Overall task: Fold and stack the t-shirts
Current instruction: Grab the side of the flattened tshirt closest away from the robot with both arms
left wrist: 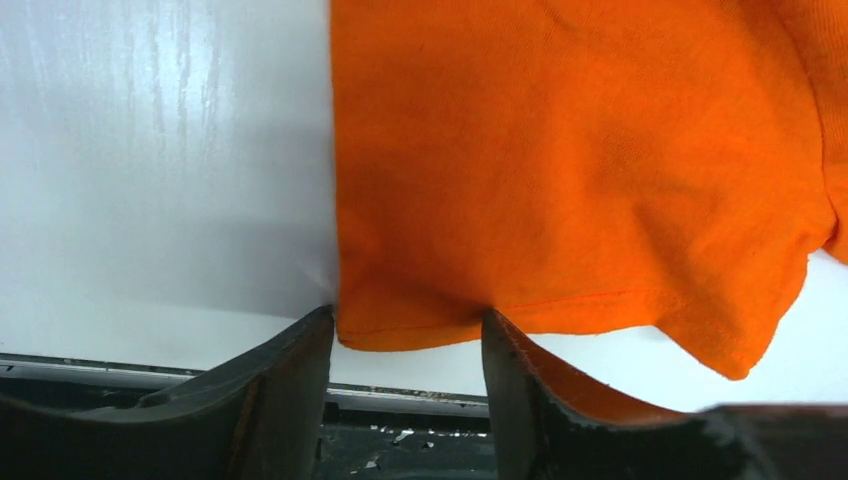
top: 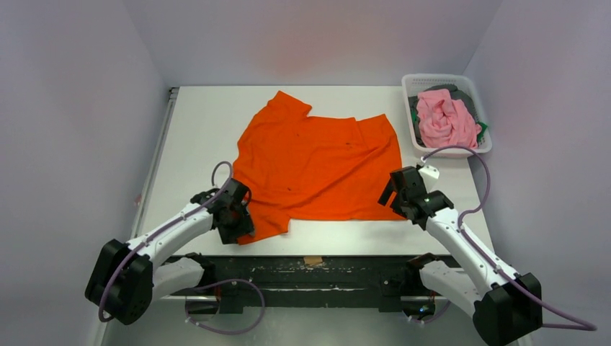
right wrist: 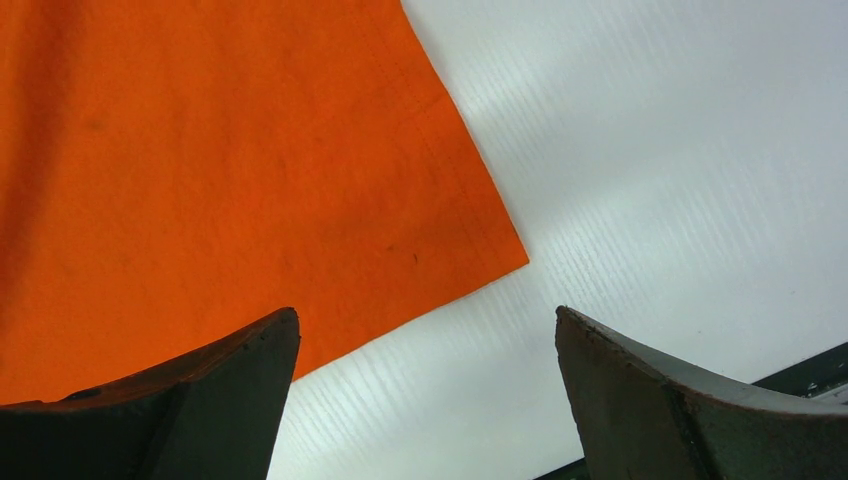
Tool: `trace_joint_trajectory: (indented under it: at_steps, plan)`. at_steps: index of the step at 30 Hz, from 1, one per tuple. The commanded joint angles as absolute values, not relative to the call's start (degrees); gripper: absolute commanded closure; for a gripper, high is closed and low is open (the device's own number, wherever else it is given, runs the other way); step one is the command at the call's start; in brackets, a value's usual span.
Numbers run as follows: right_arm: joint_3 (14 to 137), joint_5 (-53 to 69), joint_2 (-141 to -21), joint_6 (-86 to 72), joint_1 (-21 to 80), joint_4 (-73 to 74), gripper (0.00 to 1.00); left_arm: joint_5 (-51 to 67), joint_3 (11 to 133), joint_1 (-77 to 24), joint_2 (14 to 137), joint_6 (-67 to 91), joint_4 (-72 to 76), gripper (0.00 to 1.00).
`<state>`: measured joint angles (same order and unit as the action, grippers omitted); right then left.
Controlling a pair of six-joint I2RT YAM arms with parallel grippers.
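Observation:
A bright orange t-shirt lies spread flat on the white table, with small dark specks on it. My left gripper is at its near-left corner. In the left wrist view the fingers stand apart with the shirt's hem corner between their tips. My right gripper is open over the near-right corner. In the right wrist view it hovers empty, and the shirt corner lies between its fingers, near the right tip. A light pink shirt lies crumpled on darker ones in the basket.
A white mesh basket stands at the table's far right corner. The table's near edge meets a black rail by the arm bases. Grey walls close in on the left, back and right.

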<state>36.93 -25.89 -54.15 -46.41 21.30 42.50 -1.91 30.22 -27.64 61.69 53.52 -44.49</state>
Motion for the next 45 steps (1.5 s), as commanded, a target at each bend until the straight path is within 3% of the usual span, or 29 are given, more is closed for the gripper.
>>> trace_joint_trajectory:
  at_steps: [1,7,14,19,26,34,41,43,44,45]
  plan:
    - [36.34,-24.85,-53.72,-45.96,19.95,40.43,0.04,-0.26,30.48,-28.72,68.53,54.99,-36.32,0.53]
    - [34.90,-24.87,-53.54,-47.25,17.86,41.89,0.06,-1.87,30.53,-30.65,66.71,56.51,-39.41,0.99]
    - [30.15,-23.49,-52.36,-50.44,13.50,40.91,0.14,-1.06,27.61,-31.80,58.90,57.43,-43.30,1.00]
    - [27.88,-20.83,-53.77,-49.79,12.22,33.98,0.40,1.93,25.69,-33.19,54.48,58.50,-43.51,1.00]
    - [27.22,-20.94,-58.40,-51.20,12.12,29.33,0.44,0.71,26.67,-35.42,51.09,59.89,-48.41,1.00]
    - [25.64,-18.29,-59.11,-52.07,12.12,28.50,0.65,0.59,26.55,-36.22,50.93,60.03,-48.01,1.00]
    - [24.86,-21.66,-57.54,-52.06,12.12,31.24,0.67,0.53,26.86,-36.34,51.11,59.82,-47.68,1.00]
    - [24.48,-20.79,-58.08,-52.27,12.12,30.39,0.75,0.60,27.02,-36.30,50.88,59.65,-48.00,1.00]
    - [24.37,-20.74,-58.34,-52.48,12.13,30.37,0.83,0.70,27.06,-36.37,50.55,59.60,-48.25,1.00]
    - [24.21,-20.97,-58.37,-52.59,12.12,30.64,0.98,0.70,27.07,-36.37,50.00,59.51,-48.60,1.00]
